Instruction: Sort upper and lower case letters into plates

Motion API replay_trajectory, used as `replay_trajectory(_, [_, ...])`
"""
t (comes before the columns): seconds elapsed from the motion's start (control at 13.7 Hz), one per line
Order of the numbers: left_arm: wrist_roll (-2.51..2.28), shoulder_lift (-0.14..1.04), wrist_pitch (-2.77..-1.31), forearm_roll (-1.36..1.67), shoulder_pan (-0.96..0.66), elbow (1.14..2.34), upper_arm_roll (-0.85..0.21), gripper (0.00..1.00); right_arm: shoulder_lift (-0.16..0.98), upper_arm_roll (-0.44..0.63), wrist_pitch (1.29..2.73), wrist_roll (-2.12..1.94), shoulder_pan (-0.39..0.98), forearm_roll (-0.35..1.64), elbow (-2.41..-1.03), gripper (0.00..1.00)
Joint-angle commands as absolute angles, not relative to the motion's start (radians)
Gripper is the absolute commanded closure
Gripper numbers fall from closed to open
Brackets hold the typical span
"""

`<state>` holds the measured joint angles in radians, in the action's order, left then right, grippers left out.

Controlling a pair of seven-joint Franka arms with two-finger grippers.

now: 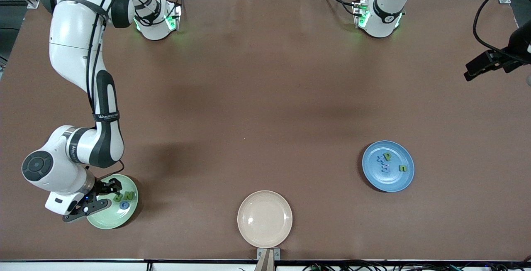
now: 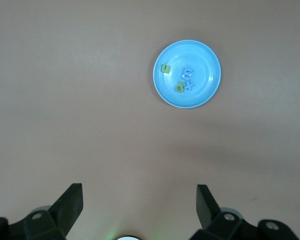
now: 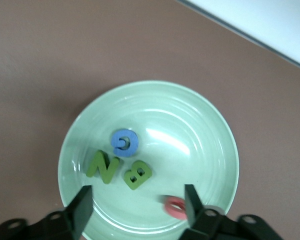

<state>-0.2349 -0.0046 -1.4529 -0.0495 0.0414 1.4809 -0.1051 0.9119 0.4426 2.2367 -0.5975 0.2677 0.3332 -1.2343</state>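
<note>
Right tool (image 3: 135,205) open, empty, over pale green plate (image 3: 210,130), red capital (image 3: 176,207) between fingers.

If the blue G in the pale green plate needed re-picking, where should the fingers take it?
Across the blue G's outer curved edges, coming straight down from above: it lies flat on the pale green plate, and the green N and green B crowd one side, so close along the clear axis.
</note>
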Motion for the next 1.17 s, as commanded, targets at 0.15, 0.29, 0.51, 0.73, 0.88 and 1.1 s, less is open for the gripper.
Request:
replay_trajectory(0.15, [-0.207,-0.057,-1.462,-0.035,0.041,1.526,-0.107,0.0,0.731,0.466,2.093,-0.429,0.278,0.348,-1.264,0.0])
replay_trajectory(0.29, [-0.207,-0.046,-1.465,-0.037,0.043,1.522,-0.107,0.0,0.643,0.471,1.993,-0.379,0.287,0.333,-1.264,0.0])
replay_trajectory(0.51, [-0.207,-0.037,-1.486,-0.038,0.046,1.514,-0.106,0.0,0.54,0.485,1.872,-0.269,0.291,0.31,-1.262,0.0])
replay_trajectory(0.73, [-0.175,-0.035,-1.486,-0.052,0.044,1.509,-0.106,0.0,0.441,0.483,1.819,-0.18,0.322,0.221,-1.265,0.0])
replay_trajectory(0.88, [-0.089,-0.035,-1.486,-0.038,0.049,1.505,-0.097,0.0,0.394,0.466,1.697,-0.025,0.302,0.219,-1.262,0.0])
replay_trajectory(1.1, [-0.142,-0.028,-1.48,-0.038,0.046,1.508,-0.097,0.0,0.295,0.251,1.663,-0.003,0.168,0.091,-1.275,0.0])
